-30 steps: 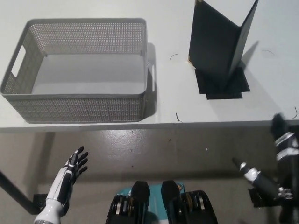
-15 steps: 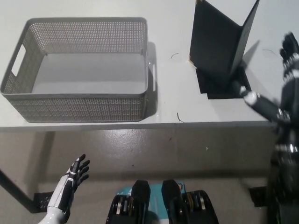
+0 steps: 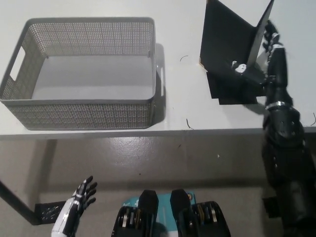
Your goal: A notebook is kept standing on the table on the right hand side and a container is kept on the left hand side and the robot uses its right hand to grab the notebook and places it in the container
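A black notebook (image 3: 224, 44) stands half open on its edge at the right of the white table (image 3: 177, 98). My black right hand (image 3: 264, 57) has reached it, with fingers apart on both sides of the right cover near the spine, one white-tipped finger (image 3: 239, 67) in front of the left cover. It has not closed on the notebook. The grey mesh container (image 3: 84, 74) sits on the table's left, with nothing inside. My white left hand (image 3: 79, 202) hangs low at the bottom left, below the table edge, fingers spread.
A black square mat (image 3: 232, 89) lies under the notebook. The table's front edge runs across the middle of the view, with floor below it. Bare tabletop separates container and notebook.
My right arm has reached forward over the table and moved left up to the notebook's right cover. The left hand has dropped slightly lower. Container and notebook have stayed put.
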Tool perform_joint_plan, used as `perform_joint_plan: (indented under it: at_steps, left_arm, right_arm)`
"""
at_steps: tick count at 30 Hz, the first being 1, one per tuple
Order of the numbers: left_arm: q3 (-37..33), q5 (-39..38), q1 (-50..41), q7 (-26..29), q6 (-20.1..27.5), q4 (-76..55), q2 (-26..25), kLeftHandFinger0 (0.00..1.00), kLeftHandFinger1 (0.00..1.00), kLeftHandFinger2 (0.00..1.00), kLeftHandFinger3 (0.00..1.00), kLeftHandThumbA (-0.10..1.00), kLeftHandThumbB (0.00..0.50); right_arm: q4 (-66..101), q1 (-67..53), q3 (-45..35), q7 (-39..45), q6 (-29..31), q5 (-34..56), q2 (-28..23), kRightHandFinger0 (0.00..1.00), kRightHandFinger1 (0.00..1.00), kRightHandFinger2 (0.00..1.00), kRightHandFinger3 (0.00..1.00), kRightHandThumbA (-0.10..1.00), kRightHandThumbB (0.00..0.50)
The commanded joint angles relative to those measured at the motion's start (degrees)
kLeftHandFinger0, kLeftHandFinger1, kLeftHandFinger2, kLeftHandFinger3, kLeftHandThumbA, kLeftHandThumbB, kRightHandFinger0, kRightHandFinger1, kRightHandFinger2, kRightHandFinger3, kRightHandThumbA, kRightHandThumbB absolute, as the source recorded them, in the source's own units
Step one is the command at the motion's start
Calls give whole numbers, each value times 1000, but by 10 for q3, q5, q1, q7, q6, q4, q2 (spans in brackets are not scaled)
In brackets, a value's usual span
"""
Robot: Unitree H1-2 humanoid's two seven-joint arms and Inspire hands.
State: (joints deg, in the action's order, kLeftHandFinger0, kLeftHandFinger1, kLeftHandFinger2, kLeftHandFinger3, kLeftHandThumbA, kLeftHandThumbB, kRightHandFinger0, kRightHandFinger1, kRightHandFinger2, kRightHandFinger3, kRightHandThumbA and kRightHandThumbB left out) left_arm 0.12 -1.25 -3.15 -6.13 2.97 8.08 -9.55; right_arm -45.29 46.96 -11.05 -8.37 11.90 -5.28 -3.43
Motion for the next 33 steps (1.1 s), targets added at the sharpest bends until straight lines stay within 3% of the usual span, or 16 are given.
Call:
perform_joint_plan:
  at_steps: [1, 5, 11, 14, 16, 17, 18, 19, 20, 21, 22, 24, 25, 28, 31, 33]
  left_arm:
    - [2, -10, 1, -10, 41, 1, -2, 1000, 1000, 1000, 1000, 1000, 198]
    - [3, -14, -3, -9, 49, 4, 3, 1000, 1000, 1000, 1000, 1000, 208]
    - [7, -22, 2, -10, 62, 14, 9, 1000, 1000, 1000, 1000, 1000, 194]
    - [8, -22, 0, -10, 63, 12, 6, 1000, 1000, 1000, 1000, 1000, 198]
    - [8, -23, -1, -10, 63, 11, 6, 1000, 1000, 1000, 1000, 1000, 202]
    - [6, -23, -9, -11, 64, 7, 7, 1000, 1000, 1000, 1000, 1000, 195]
    - [5, -25, -10, -13, 63, 7, 6, 1000, 1000, 1000, 1000, 1000, 196]
    - [5, -28, -10, -17, 61, 7, 5, 1000, 1000, 1000, 1000, 1000, 195]
    - [4, -32, -17, -23, 63, 7, 1, 1000, 1000, 1000, 1000, 1000, 196]
    - [4, -34, -17, -24, 65, 8, 0, 1000, 1000, 1000, 1000, 1000, 197]
    - [4, -33, -18, -24, 68, 9, -1, 1000, 1000, 1000, 1000, 1000, 193]
    - [4, -32, -17, -24, 72, 14, -1, 1000, 1000, 1000, 1000, 1000, 180]
    - [5, -30, -19, -22, 72, 16, -1, 1000, 1000, 1000, 1000, 1000, 188]
    - [3, -24, -28, -19, 72, 12, 2, 1000, 1000, 1000, 1000, 1000, 174]
    - [1, -21, -28, -21, 76, 15, 0, 1000, 1000, 1000, 1000, 1000, 142]
    - [0, -20, -27, -21, 78, 18, -1, 1000, 1000, 1000, 1000, 1000, 149]
  right_arm:
    - [-117, 105, -8, -20, 36, 31, -13, 1000, 1000, 1000, 1000, 1000, 468]
    - [-238, 168, -8, -33, 41, 37, -12, 1000, 1000, 1000, 1000, 1000, 498]
    - [-332, 232, -16, -24, 24, 59, -4, 1000, 1000, 1000, 1000, 1000, 494]
    - [-341, 250, -50, -46, 42, 94, 9, 1000, 1000, 1000, 1000, 822, 433]
    - [-342, 258, -52, -90, 48, 90, 13, 943, 960, 1000, 1000, 755, 435]
    - [-339, 262, -43, -159, 52, 72, 17, 665, 586, 620, 524, 658, 410]
    - [-335, 266, -37, -193, 59, 62, 19, 452, 309, 259, 201, 524, 360]
    - [-330, 271, -44, -199, 72, 69, 21, 308, 197, 163, 115, 360, 296]
    - [-322, 270, -52, -197, 85, 79, 26, 49, 26, 21, 58, 199, 206]
    - [-320, 272, -54, -196, 89, 81, 27, 2, 1, 1, 65, 157, 198]
    - [-314, 276, -56, -201, 86, 83, 30, 0, 0, 26, 245, 86, 139]
    - [-288, 281, -43, -207, 98, 68, 33, 0, 0, 27, 124, -87, 79]
    - [-279, 279, -41, -203, 104, 67, 35, 0, 0, 68, 181, -99, 67]
    - [-239, 269, -24, -203, 109, 52, 40, 0, 0, 246, 361, -100, 70]
    - [-186, 262, -16, -191, 123, 55, 47, 0, 0, 323, 412, -100, 102]
    - [-145, 259, -14, -195, 98, 55, 55, 0, 0, 349, 448, -100, 101]
